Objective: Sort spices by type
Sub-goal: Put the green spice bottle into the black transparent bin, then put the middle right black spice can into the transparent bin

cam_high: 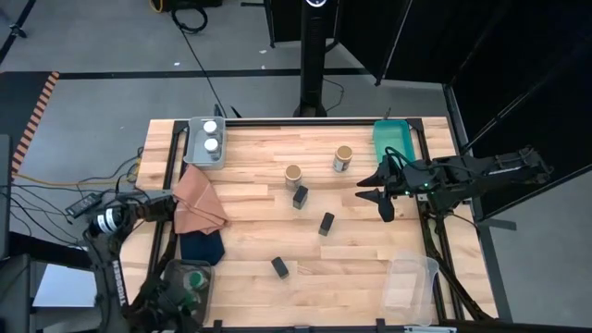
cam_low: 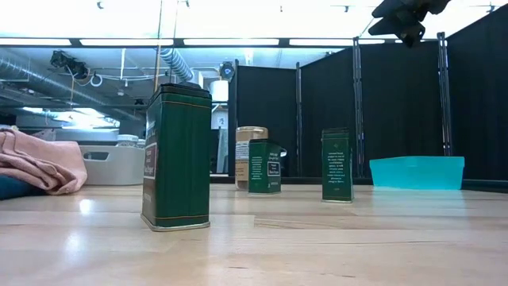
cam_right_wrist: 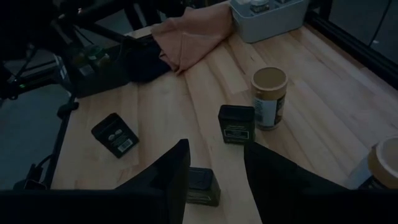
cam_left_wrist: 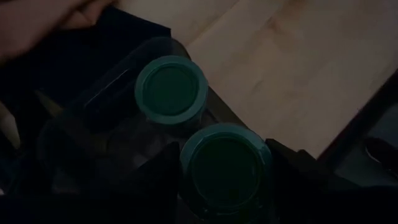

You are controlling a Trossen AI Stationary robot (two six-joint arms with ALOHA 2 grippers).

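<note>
Spices: rectangular metal tins (cam_high: 301, 196), round tan-lidded jars (cam_high: 343, 158), wood table (cam_high: 250, 250).

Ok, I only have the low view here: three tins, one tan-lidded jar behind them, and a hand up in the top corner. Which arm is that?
Observer: That is the right hand. It is open, near the teal tray and apart from the tins.
Operator: Is there a second tan jar?
Observer: Yes, a second tan-lidded jar stands between the first tan-lidded jar and the tray.
Operator: And the green-lidded ones?
Observer: One green-lidded jar sits in a clear container at the left arm's corner, with the left hand lowering the other in.
</note>
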